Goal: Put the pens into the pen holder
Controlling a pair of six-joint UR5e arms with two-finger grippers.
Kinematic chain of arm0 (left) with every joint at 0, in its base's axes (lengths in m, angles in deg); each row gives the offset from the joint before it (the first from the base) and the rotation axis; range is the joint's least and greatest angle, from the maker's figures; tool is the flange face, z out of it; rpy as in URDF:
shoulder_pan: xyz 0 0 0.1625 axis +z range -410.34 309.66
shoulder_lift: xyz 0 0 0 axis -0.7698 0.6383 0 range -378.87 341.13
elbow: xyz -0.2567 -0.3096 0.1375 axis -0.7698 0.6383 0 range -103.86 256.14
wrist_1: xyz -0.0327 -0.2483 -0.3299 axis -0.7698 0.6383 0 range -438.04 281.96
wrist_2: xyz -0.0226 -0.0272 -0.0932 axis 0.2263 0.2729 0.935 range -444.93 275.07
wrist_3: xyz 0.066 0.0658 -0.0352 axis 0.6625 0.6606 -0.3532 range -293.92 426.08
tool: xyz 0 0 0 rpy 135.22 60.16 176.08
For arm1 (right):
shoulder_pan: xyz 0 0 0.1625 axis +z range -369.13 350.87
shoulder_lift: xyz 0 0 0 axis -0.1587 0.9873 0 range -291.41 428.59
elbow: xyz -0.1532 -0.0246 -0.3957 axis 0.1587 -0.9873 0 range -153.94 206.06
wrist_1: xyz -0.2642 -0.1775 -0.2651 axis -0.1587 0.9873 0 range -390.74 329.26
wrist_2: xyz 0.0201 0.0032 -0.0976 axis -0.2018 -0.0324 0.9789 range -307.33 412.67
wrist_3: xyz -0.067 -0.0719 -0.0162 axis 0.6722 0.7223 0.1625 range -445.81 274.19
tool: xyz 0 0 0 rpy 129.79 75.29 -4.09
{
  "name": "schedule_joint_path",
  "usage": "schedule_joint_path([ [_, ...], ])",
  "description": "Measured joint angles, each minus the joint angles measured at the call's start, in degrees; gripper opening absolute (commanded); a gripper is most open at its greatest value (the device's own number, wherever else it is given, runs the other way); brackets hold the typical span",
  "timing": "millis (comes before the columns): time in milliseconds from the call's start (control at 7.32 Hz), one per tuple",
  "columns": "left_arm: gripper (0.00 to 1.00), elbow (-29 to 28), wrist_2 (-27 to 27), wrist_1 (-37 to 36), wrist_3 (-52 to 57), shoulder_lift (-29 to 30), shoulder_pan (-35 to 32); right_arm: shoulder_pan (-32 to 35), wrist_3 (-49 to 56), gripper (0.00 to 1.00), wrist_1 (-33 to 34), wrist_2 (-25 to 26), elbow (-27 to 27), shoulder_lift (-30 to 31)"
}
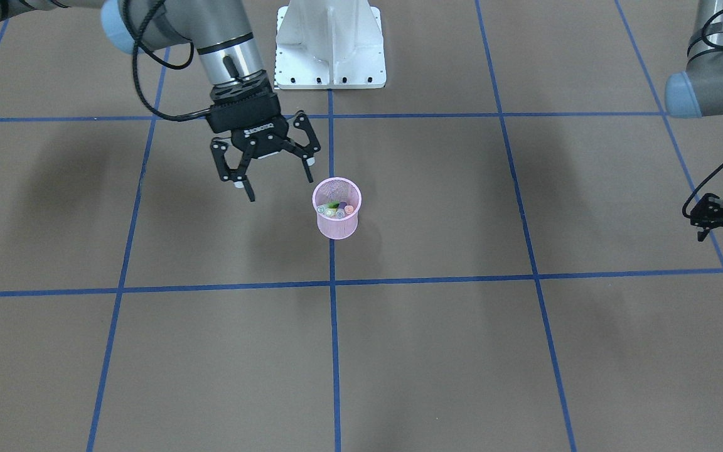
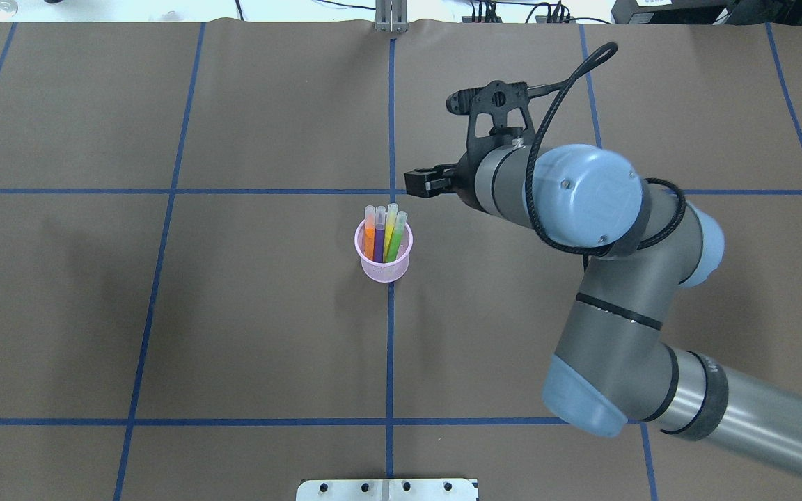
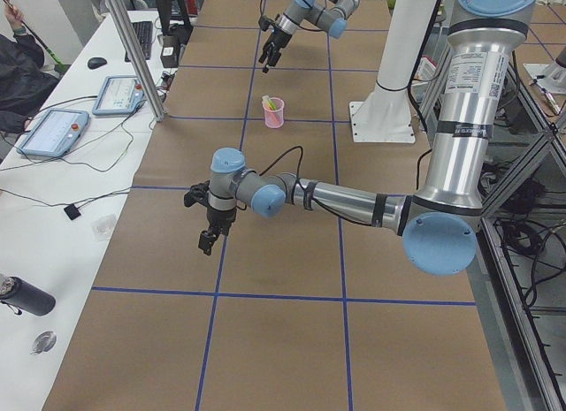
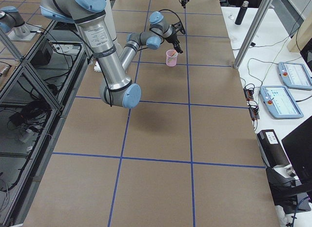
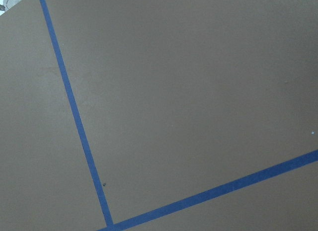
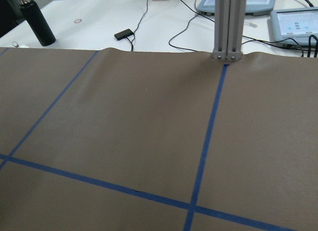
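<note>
The pink mesh pen holder (image 2: 383, 270) stands upright on a blue tape line near the table's middle; it also shows in the front view (image 1: 337, 225). All four pens stand in it, clear caps up: orange (image 2: 369, 240), purple (image 2: 379, 243), yellow (image 2: 390, 226) and green (image 2: 396, 240). My right gripper (image 1: 280, 185) hangs open and empty, above the table and just beside the holder, on the robot's right of it. My left gripper (image 1: 706, 216) is far off at the table's left end, partly cut off; I cannot tell how its jaws stand.
The white robot base mount (image 1: 330, 44) is at the near edge. Blue tape lines (image 1: 333, 282) grid the brown table cover. An aluminium post (image 6: 227, 22) stands at the far edge. Tablets (image 3: 53, 133) and a black bottle (image 3: 26, 296) lie beyond it.
</note>
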Motion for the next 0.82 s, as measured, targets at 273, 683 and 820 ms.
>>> schedule_joint_path([
  [273,1.0,0.0,1.5,-4.9,5.6,0.5,-2.3,12.6,3.7,1.0,13.4,-15.3,2.3,4.8],
  [683,1.0,-0.4,14.1,-7.6,6.7,-0.2,-9.4,32.0,33.2,1.0,16.2,-28.7,0.2,20.0],
  [820,1.0,-0.4,16.3,-7.9,7.0,-1.3,-12.1,38.4,42.3,1.0,16.2,-33.6,-2.4,23.6],
])
